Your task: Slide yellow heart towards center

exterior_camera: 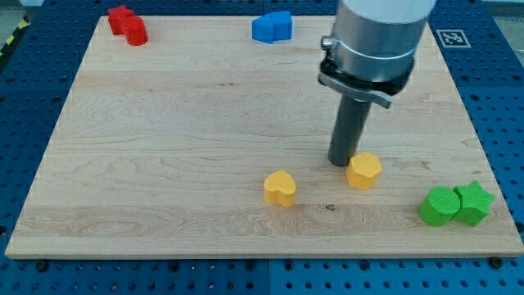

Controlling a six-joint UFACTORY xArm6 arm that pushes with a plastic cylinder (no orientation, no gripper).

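My tip [341, 163] is down on the desk [164, 147], touching or just short of the upper-left edge of the yellow hexagon [364, 170]; the rod hides the exact contact, so I cannot tell which. The end effector is a plain rod with nothing to spread or press together, and it is pinching nothing.

The yellow heart [280, 188], the block the task names, lies to the view's left of my tip and a little lower, near but clearly apart from it. It sits below the middle of the board, so it needs to travel toward the view's top. My tip stands on the heart's right and slightly above it, which I judge to be the wrong side for that push: to drive the heart toward the center, the tip should come around to the heart's lower edge without bumping the hexagon on the way.

Well to the right of my tip and lower, a green cylinder [438, 205] and a green star [474, 201] touch each other. Far above and to the left sit the red blocks [128, 24]; above and nearer, the blue blocks [272, 26].
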